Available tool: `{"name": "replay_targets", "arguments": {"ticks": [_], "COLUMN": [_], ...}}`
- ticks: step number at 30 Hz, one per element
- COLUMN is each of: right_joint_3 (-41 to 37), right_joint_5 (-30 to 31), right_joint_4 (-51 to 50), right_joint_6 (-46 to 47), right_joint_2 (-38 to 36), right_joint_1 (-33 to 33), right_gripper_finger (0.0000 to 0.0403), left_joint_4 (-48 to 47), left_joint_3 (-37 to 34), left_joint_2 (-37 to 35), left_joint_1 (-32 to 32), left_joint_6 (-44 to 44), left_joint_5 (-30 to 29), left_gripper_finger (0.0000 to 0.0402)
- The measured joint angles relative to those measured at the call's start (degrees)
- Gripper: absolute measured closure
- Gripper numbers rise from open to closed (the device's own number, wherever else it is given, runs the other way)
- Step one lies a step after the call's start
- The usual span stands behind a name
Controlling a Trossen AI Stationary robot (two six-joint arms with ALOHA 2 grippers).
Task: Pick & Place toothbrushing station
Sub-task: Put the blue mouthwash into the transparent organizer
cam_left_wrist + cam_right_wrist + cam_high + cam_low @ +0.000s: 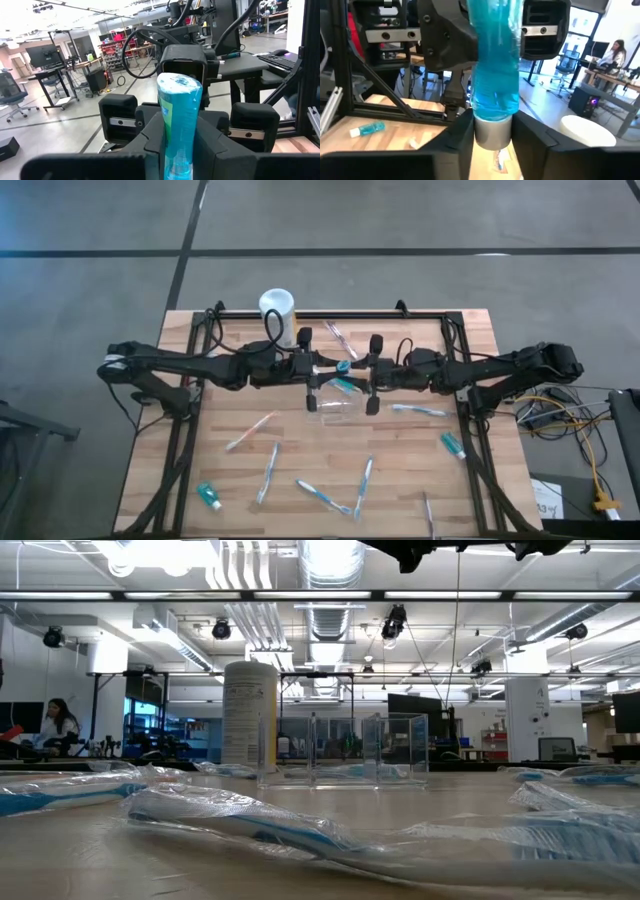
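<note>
Left hand point(318, 370) and right hand point(366, 373) both clamped on a small blue toothpaste tube point(343, 366), raised above the upright, mouth-up clear plastic cup-like holder point(331, 404) on the wooden tabletop point(400, 470)

Clear toothbrushing station point(345, 750) upright at the table's middle
</note>
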Motion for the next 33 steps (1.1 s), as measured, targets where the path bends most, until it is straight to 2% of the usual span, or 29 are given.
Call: {"name": "replay_targets", "arguments": {"ticks": [5,15,23,29,33], "right_joint_3": [0.00,0.04,0.32,4.93,7.92], "right_joint_5": [0.01,0.98,1.67,11.95,19.31], "right_joint_4": [-0.17,-3.91,-9.46,-27.01,-34.53], "right_joint_6": [-1.86,-3.78,-5.63,-9.54,-12.75], "right_joint_2": [0.00,-0.33,-1.58,-1.17,-0.07], "right_joint_1": [-0.04,-0.04,-0.04,1.14,3.65], "right_gripper_finger": [0.0319,0.0319,0.0319,0.0319,0.0319], "left_joint_4": [-0.29,-1.52,-8.80,-21.29,-29.68], "left_joint_3": [-0.04,-0.08,-0.08,-0.08,-0.10], "left_joint_2": [0.00,-0.83,-6.52,-11.44,-12.73], "left_joint_1": [0.00,-0.75,-2.59,-3.45,-4.08], "left_joint_6": [0.06,-0.40,-6.53,-16.90,-19.93], "left_joint_5": [0.08,0.59,0.74,0.34,-3.34], "left_gripper_finger": [0.0342,0.0244,0.0223,0.0221,0.0221]}}
